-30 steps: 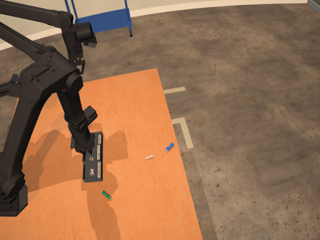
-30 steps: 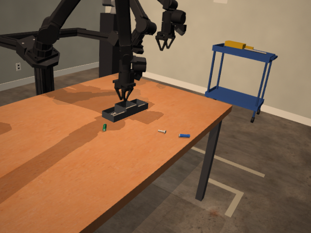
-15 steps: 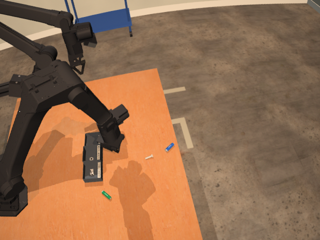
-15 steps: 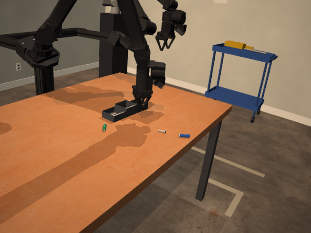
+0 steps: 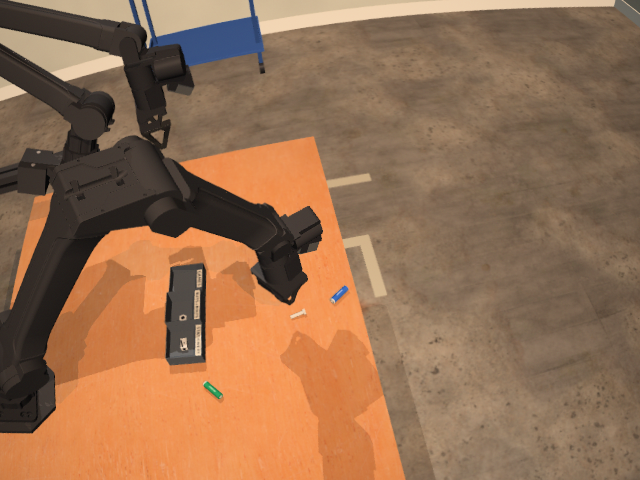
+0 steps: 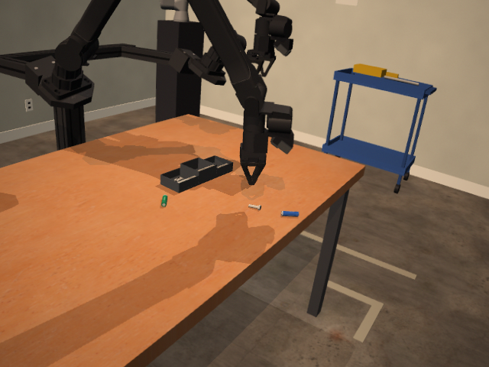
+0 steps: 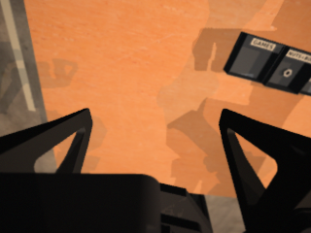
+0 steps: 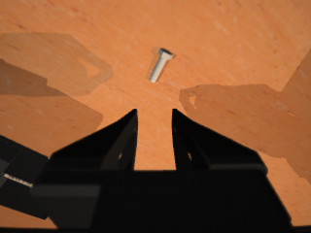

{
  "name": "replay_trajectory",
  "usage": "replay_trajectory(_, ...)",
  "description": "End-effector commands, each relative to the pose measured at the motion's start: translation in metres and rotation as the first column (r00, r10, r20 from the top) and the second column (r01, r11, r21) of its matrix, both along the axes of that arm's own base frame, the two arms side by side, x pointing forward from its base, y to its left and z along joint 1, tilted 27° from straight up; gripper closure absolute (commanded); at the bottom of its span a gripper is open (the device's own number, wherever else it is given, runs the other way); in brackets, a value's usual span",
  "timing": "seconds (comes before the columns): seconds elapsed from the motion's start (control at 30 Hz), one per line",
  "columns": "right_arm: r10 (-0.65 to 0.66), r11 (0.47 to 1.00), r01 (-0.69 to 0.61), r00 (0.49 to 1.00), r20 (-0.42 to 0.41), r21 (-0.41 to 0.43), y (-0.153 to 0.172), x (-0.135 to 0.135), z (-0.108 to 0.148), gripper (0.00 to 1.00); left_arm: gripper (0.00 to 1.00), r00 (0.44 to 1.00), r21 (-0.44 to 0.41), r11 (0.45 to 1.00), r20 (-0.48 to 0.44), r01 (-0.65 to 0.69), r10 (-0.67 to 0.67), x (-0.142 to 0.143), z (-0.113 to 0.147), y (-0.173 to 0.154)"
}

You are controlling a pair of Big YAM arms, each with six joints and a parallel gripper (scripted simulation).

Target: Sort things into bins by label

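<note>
Table: orange top (image 5: 268,170) (image 6: 98,245) (image 7: 126,49) (image 8: 214,29), patterned with arm shadows
Right claw (image 5: 290,300) (image 6: 251,183) (image 8: 155,116): slightly open, gripping nothing
Bolt (image 5: 297,314) (image 6: 254,206) (image 8: 159,67): on the table near the right claw, outside its fingertips
Left claw (image 5: 164,145) (image 6: 265,73) (image 7: 155,116): wide open, nothing held
Nut (image 5: 182,317) (image 7: 287,73): inside the NUTS+BOLTS bin (image 5: 168,305) (image 7: 297,91); seen from above and left wrist, not right wrist
Batteries, green (image 5: 212,390) (image 6: 164,200) and blue (image 5: 339,294) (image 6: 289,213): outside the bins; neither wrist view has them

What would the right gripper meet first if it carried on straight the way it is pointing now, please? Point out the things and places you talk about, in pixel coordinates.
The right gripper (image 5: 289,301) (image 6: 251,183) (image 8: 155,116) points down, so probably the table top (image 5: 258,413) (image 6: 118,237) (image 7: 121,73) (image 8: 219,49), close beside the pale bolt (image 5: 298,314) (image 6: 254,206) (image 8: 160,65); depth is unclear, so touching the bolt isn't ruled out.
</note>
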State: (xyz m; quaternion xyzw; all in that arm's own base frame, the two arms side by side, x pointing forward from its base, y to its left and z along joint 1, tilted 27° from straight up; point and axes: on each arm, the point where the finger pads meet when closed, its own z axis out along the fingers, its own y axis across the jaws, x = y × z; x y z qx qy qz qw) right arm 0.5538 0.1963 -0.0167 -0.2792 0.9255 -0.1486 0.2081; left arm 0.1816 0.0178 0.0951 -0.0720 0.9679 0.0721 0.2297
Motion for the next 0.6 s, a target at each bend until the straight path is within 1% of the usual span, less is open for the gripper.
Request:
replay_trajectory(0.0, -0.138, 0.988, 0.137, 0.99, 0.01, 0.071, 0.009, 0.013, -0.001, 0.71, 0.0, 1.0, 0.002, 1.0, -0.014, -0.001, 0.001, -0.005, -0.005, 0.002)
replay_trajectory(0.03, -0.164, 0.983, 0.162, 0.986, 0.016, 0.084, 0.0, 0.024, 0.003, 0.71, 0.0, 1.0, 0.002, 1.0, -0.014, -0.001, 0.001, -0.005, -0.005, 0.002)
replay_trajectory(0.07, -0.184, 0.979, 0.182, 0.983, 0.019, 0.097, 0.0, 0.029, 0.006, 0.71, 0.0, 1.0, 0.002, 1.0, -0.014, -0.001, 0.001, -0.005, -0.005, 0.002)
replay_trajectory(0.2, -0.267, 0.955, 0.262, 0.964, 0.018, 0.141, 0.001, 0.029, 0.006, 0.71, 0.0, 1.0, 0.002, 1.0, -0.014, -0.001, 0.001, -0.005, -0.005, 0.002)
replay_trajectory(0.23, -0.287, 0.947, 0.282, 0.958, 0.014, 0.154, 0.014, 0.024, 0.005, 0.71, 0.0, 1.0, 0.002, 1.0, -0.014, -0.001, 0.001, -0.005, -0.005, 0.002)
replay_trajectory(0.27, -0.31, 0.938, 0.304, 0.951, 0.008, 0.166, 0.019, 0.022, 0.005, 0.71, 0.0, 1.0, 0.002, 1.0, -0.014, -0.001, 0.001, -0.005, -0.005, 0.002)
replay_trajectory(0.37, -0.377, 0.908, 0.372, 0.926, -0.009, 0.194, 0.019, 0.021, 0.004, 0.71, 0.0, 1.0, 0.002, 1.0, -0.014, -0.001, 0.001, -0.005, -0.005, 0.002)
replay_trajectory(0.4, -0.4, 0.898, 0.394, 0.916, -0.011, 0.197, 0.009, 0.025, 0.004, 0.71, 0.0, 1.0, 0.002, 1.0, -0.014, -0.001, 0.001, -0.005, -0.005, 0.002)
replay_trajectory(0.43, -0.413, 0.892, 0.406, 0.911, -0.01, 0.197, 0.001, 0.028, 0.004, 0.71, 0.0, 1.0, 0.002, 1.0, -0.014, -0.001, 0.001, -0.005, -0.005, 0.002)
replay_trajectory(0.5, -0.413, 0.892, 0.406, 0.911, -0.01, 0.197, 0.001, 0.028, 0.004, 0.71, 0.0, 1.0, 0.002, 1.0, -0.014, -0.001, 0.001, -0.005, -0.005, 0.002)
replay_trajectory(0.57, -0.401, 0.897, 0.395, 0.916, -0.01, 0.196, 0.009, 0.027, 0.005, 0.71, 0.0, 1.0, 0.002, 1.0, -0.014, -0.001, 0.001, -0.005, -0.005, 0.002)
